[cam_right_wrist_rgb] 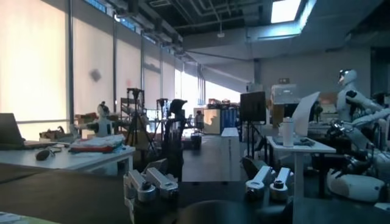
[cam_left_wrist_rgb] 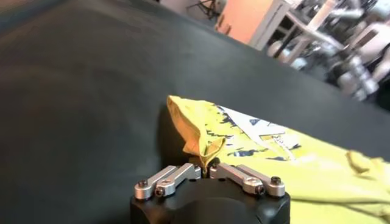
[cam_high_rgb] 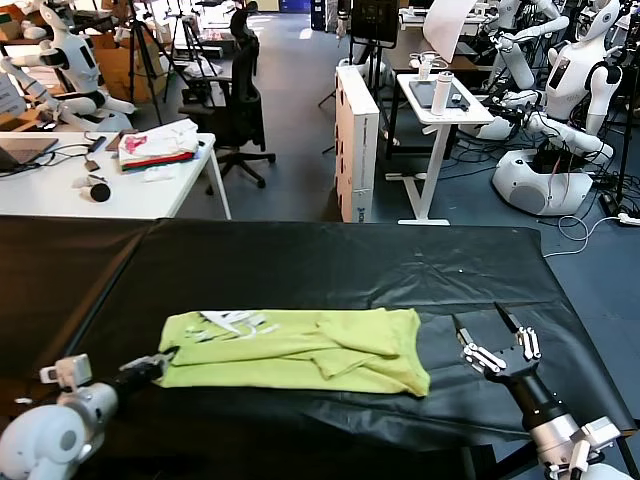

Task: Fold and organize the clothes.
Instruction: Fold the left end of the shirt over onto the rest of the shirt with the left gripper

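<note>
Lime yellow-green cotton, my T-shirt [cam_high_rgb: 300, 350], lies partly folded across the lower middle of the head view, on the black cloth that covers my bench [cam_high_rgb: 330, 260]. Its white printed label [cam_high_rgb: 232, 323] shows near the shirt's upper left part, and a folded-over flap sits toward its right end.

My left gripper [cam_high_rgb: 163, 359] is at the shirt's lower left corner, in the lower left of the head view. Its fingers are pinched together on that corner of the fabric. In the left wrist view the gripper [cam_left_wrist_rgb: 207, 169] sits at the bottom centre, and a small peak of yellow-green cloth [cam_left_wrist_rgb: 201, 137] rises between the closed fingertips, with the rest of the shirt spreading away to the right of that frame.

My right gripper [cam_high_rgb: 497, 335] is in the lower right of the head view, just beside the shirt's right edge but apart from it, above the black cloth. Its fingers are spread wide and hold nothing. The right wrist view shows its two finger bases [cam_right_wrist_rgb: 207, 185] at the bottom edge, looking out over the room.

Behind the bench, in the upper left, a white table [cam_high_rgb: 60, 195] carries a white, pink and red fabric pile [cam_high_rgb: 158, 147].
</note>
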`<action>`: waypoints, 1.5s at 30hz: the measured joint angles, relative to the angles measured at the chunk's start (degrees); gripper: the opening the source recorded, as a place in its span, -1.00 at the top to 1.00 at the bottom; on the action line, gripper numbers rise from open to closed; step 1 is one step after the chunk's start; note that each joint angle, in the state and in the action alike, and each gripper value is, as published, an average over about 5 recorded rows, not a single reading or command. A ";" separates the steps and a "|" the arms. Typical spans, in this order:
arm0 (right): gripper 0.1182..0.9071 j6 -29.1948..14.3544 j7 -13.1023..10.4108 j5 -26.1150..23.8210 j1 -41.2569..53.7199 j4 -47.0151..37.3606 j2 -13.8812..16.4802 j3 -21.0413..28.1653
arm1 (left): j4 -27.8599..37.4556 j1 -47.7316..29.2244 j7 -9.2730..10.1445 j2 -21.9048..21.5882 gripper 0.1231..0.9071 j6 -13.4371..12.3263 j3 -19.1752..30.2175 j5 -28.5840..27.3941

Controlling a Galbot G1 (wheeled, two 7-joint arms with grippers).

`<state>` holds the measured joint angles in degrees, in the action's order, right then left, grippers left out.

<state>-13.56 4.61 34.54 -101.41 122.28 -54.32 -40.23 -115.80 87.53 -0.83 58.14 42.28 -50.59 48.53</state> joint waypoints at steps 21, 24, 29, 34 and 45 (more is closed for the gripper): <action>-1.00 2.10 -1.02 -1.62 -2.68 2.64 -3.35 -1.04 | -10.44 -2.70 9.23 11.96 0.86 -0.05 14.23 -0.28; -1.00 2.19 -0.97 -2.46 -3.05 2.81 -4.02 -1.10 | -9.93 -4.17 9.20 15.31 0.86 -0.06 19.13 -1.20; -1.00 2.41 -0.93 -4.02 -3.02 2.84 -5.27 -0.49 | -8.81 -6.45 9.20 19.51 0.86 -0.08 25.12 -2.37; -1.00 2.67 -0.94 -4.58 -2.73 2.75 -5.94 -0.09 | -7.65 -8.39 9.41 22.82 0.86 -0.10 29.04 -3.65; -1.00 2.89 -0.98 -4.81 -2.24 1.70 -6.36 0.08 | -4.70 -11.08 9.60 28.11 0.86 -0.10 34.15 -5.76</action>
<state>-10.67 3.63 29.73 -103.65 123.99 -60.67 -40.15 -120.50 76.45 8.77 86.25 42.18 -16.45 42.77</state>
